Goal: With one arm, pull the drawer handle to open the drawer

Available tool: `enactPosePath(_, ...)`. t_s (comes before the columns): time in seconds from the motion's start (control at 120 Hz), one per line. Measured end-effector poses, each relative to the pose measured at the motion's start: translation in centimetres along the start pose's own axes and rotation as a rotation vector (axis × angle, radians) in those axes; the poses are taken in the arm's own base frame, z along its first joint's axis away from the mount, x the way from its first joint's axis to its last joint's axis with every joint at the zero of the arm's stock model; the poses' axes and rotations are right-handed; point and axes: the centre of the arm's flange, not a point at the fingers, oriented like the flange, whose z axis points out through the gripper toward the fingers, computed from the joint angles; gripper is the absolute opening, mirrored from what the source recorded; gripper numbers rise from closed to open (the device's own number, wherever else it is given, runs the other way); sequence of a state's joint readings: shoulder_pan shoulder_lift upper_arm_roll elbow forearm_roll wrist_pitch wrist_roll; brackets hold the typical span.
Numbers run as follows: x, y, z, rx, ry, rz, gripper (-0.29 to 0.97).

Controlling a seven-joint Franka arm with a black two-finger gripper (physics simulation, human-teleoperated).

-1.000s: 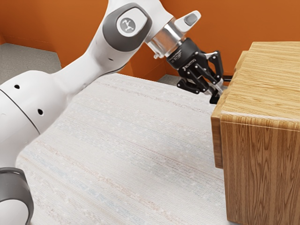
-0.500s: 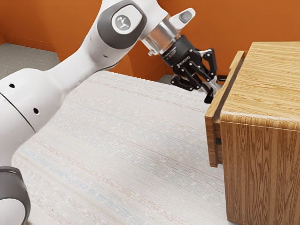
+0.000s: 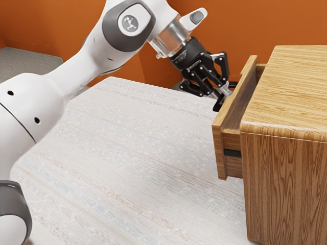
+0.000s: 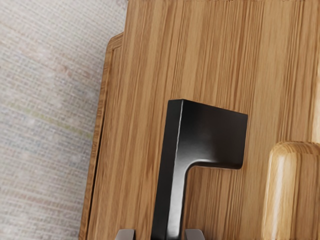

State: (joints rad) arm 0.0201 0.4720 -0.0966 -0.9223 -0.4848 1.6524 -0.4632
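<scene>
A light wooden cabinet (image 3: 291, 153) stands at the exterior view's right, its top drawer (image 3: 232, 112) pulled partly out toward the arm. My black gripper (image 3: 221, 99) is at the drawer's front face, near its far end. In the wrist view the black L-shaped handle (image 4: 175, 170) stands out from the wooden drawer front (image 4: 140, 90). Two grey fingertips (image 4: 125, 233) flank the handle's bar on either side, so the gripper is shut on the handle. A dark gap shows between the drawer front and the cabinet body.
The cabinet stands on a pale woven table surface (image 3: 127, 153) that stretches from the arm's base to the drawer. An orange wall (image 3: 51, 25) and grey floor (image 3: 25, 64) lie behind. A rounded wooden edge (image 4: 290, 190) shows beside the handle.
The drawer has slid out of the cabinet toward the exterior view's left, from nearly flush to clearly protruding. My gripper moved left with it, still holding the handle.
</scene>
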Motion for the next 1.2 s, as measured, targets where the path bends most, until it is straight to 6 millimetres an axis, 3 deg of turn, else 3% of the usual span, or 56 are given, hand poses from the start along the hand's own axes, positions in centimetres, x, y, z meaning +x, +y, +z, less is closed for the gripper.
enactPosePath(1.067,-0.1,-2.8,-2.5,0.062,0.016,0.009,0.01)
enactPosePath(1.2,0.2,-4.0,-3.4,0.073,0.029,-0.008,0.01)
